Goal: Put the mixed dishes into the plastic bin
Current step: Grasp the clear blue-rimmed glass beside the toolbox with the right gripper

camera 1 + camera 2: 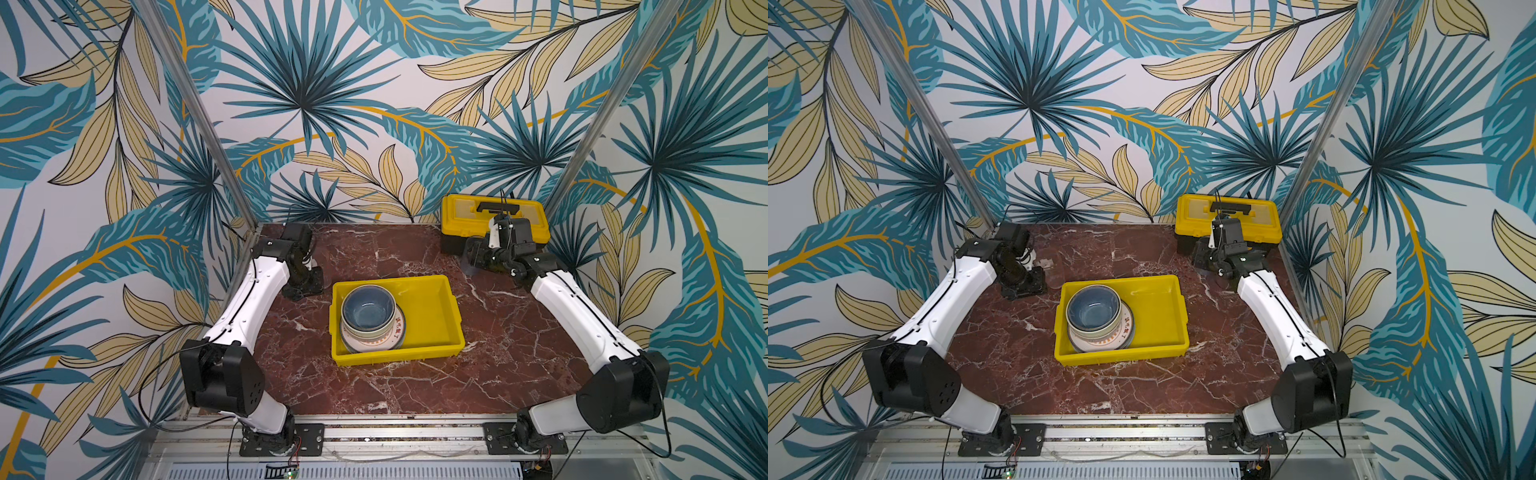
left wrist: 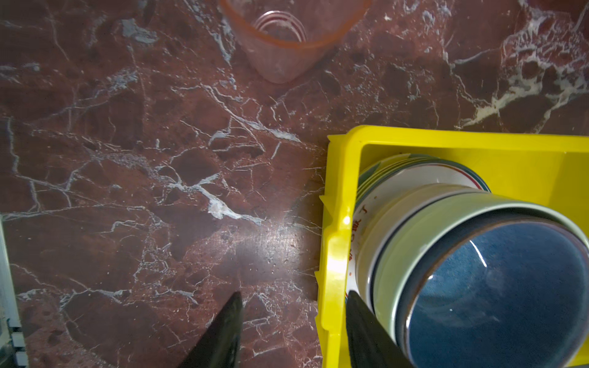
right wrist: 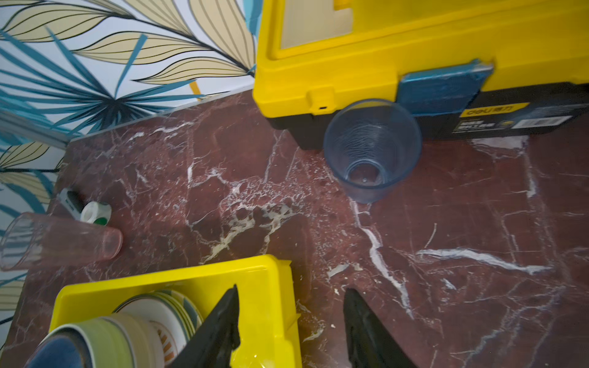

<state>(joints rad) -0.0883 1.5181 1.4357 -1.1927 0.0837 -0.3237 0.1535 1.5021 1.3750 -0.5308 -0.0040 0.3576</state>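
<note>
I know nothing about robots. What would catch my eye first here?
The bright yellow bin at the centre, holding stacked dishes topped by a blue-grey bowl. Next, the yellow-and-black toolbox in the far right corner, with a bluish tumbler standing upright before it, and the leafy wallpaper all round.

The plates in the plastic bin lie mostly hidden under the stacked bowls; their rim lettering is too small to read; the pink tumbler is cut off by the left wrist picture's edge; the blue tumbler, far right, shows faint and partly covered by the right arm in both top views.
</note>
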